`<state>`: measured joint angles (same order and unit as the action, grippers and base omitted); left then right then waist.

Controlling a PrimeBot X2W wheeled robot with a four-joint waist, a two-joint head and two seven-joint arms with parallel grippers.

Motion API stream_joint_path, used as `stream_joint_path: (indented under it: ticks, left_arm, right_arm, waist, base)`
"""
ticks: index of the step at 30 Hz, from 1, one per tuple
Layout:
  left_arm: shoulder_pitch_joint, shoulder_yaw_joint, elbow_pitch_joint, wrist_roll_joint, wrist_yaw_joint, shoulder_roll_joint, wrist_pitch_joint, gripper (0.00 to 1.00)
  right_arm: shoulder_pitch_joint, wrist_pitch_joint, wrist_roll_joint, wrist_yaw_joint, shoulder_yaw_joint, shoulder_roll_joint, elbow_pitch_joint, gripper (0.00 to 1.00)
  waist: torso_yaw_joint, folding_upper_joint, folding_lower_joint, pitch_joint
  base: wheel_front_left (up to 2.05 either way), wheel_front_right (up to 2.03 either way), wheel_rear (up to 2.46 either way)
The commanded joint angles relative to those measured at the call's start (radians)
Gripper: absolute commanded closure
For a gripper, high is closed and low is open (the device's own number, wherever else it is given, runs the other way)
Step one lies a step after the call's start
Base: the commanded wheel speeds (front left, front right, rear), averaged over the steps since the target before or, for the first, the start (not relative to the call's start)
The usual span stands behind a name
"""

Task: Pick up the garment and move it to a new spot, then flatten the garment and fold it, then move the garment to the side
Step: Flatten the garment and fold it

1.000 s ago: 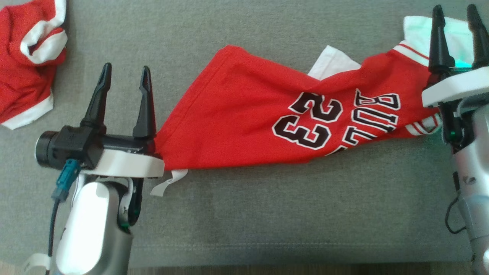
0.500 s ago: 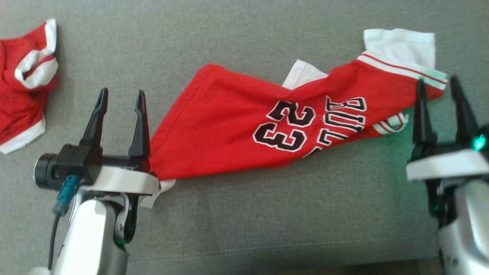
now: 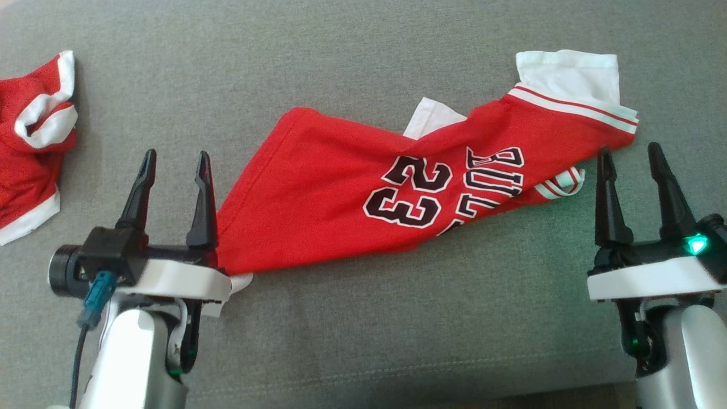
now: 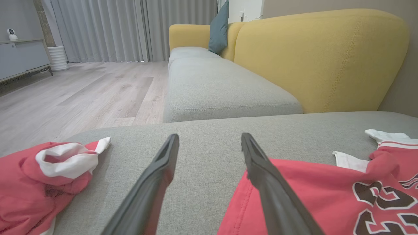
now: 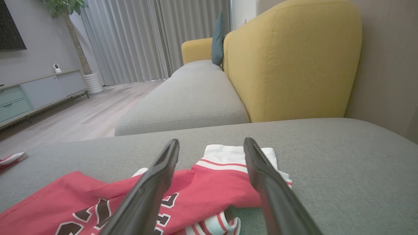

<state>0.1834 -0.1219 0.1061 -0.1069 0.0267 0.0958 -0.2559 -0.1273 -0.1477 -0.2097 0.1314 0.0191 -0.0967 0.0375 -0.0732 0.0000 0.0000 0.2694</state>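
In the head view, the red jersey [image 3: 341,199] is lying stretched across the grey sofa seat [image 3: 363,341], running from about 8 o'clock to about 2 o'clock of the picture. Its "23" print is facing up, and its white-trimmed end is sitting at the 2 o'clock side. The left tool [image 3: 176,154] is hovering at 8 o'clock with its two fingers spread and nothing between them. The jersey's hem corner is lying right against this tool's 3 o'clock side. The right tool [image 3: 629,147] is standing at 4 o'clock, also spread wide and empty, just beside the striped sleeve edge. A second red garment [image 3: 28,153] is lying crumpled at 10 o'clock, well apart from the jersey.

In the left wrist view, the left tool [image 4: 209,135] is showing bare seat fabric [image 4: 209,182] between its parted fingers. The jersey [image 4: 310,189] is spreading away toward 4 o'clock, and the second garment [image 4: 32,182] is bunching at 8 o'clock. A yellow backrest [image 4: 320,58] is rising at 1 o'clock.

In the right wrist view, the right tool [image 5: 210,139] is gaping open and gripping nothing. The jersey [image 5: 212,186] is lying beyond its fingers, from the centre out to 8 o'clock, with the white sleeve end showing between the tips.
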Motion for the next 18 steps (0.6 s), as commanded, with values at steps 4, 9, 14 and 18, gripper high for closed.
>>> stream_joint_path:
  ticks: [4, 9, 14, 18]
  left_arm:
    - [0.02, 0.026, -0.018, 0.0, -0.001, 0.021, -0.006, 0.0]
    - [0.032, 0.013, -0.006, -0.001, -0.012, 0.021, -0.006, 0.0]
    - [0.114, -0.034, 0.019, -0.017, -0.062, 0.012, 0.02, 0.0]
    - [0.206, -0.064, 0.116, -0.036, -0.097, 0.012, 0.114, 0.0]
  right_arm:
    - [0.008, 0.01, 0.005, -0.001, -0.016, 0.002, -0.048, 0.0]
    - [0.012, 0.017, 0.007, -0.001, -0.017, 0.004, -0.061, 0.0]
    - [0.003, 0.025, 0.006, -0.001, -0.024, 0.007, -0.082, 0.0]
    - [-0.009, 0.028, 0.002, -0.001, -0.039, 0.006, -0.091, 0.0]
  waist:
    - [0.004, 0.0, 0.0, 0.0]
    - [0.004, 0.0, 0.0, 0.004]
    - [0.0, 0.0, 0.0, 0.032]
    - [-0.019, 0.0, 0.0, 0.059]
  base:
    - [0.0, 0.0, 0.0]
    - [0.0, 0.0, 0.0]
    - [0.0, 0.0, 0.0]
    - [0.0, 0.0, 0.0]
